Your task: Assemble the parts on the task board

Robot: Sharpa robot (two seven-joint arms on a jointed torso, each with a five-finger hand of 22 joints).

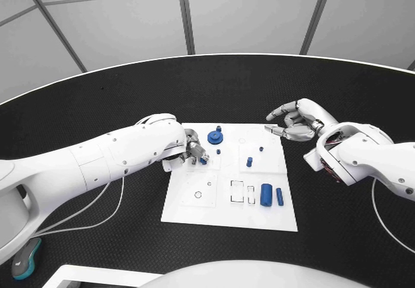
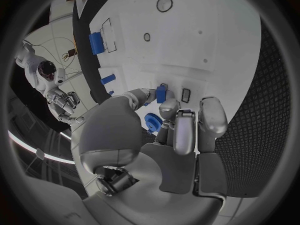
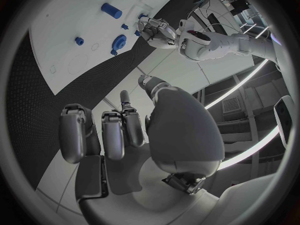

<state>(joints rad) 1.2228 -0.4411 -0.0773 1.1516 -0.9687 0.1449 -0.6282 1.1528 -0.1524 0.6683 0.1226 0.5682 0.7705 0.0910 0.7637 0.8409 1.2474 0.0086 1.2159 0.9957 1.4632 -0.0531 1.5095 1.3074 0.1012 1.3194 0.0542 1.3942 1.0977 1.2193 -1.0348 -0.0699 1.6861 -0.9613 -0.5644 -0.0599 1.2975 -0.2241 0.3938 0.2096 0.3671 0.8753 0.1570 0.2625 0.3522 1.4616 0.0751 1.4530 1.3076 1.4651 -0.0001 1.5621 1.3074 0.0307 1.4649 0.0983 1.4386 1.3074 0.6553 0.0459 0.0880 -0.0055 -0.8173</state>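
The white task board [image 1: 226, 210] lies in the middle of the black table. My left hand [image 1: 187, 151] is over the board's left part and pinches a small blue part [image 1: 203, 160] between thumb and a finger; the left wrist view shows this part [image 2: 162, 93] just above the board. A blue gear [image 1: 215, 138] with a short peg [image 1: 219, 128] beside it sits near the far edge. A blue peg [image 1: 249, 161] stands mid-board. Two blue cylinders [image 1: 266, 194] lie near the right edge. My right hand [image 1: 295, 120] hovers off the board's far right corner, fingers apart and holding nothing.
Rectangular slots [image 1: 238, 191] and a round hole [image 1: 198, 195] mark the board's near half. The black table [image 1: 346, 240] spreads round the board. A grey and teal computer mouse lies at the table's near left.
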